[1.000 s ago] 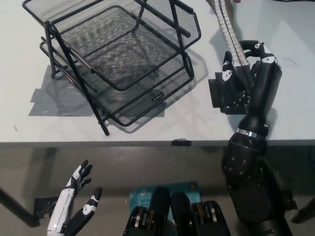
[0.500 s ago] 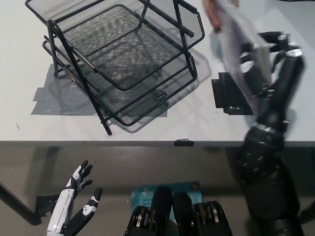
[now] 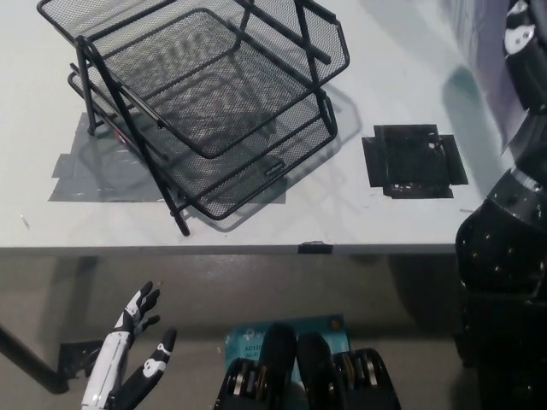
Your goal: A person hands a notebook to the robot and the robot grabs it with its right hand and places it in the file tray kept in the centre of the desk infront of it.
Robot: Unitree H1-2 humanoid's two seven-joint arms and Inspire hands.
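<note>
My right hand [image 3: 523,34] has swung off to the far right edge since a moment ago, carrying the notebook [image 3: 489,64] with it; the black tape patch [image 3: 414,161] on the table [image 3: 402,77] is now uncovered. I can't tell how the fingers sit. The file tray [image 3: 205,102] holds nothing yet. My left hand [image 3: 128,363] hangs spread below the table.
</note>
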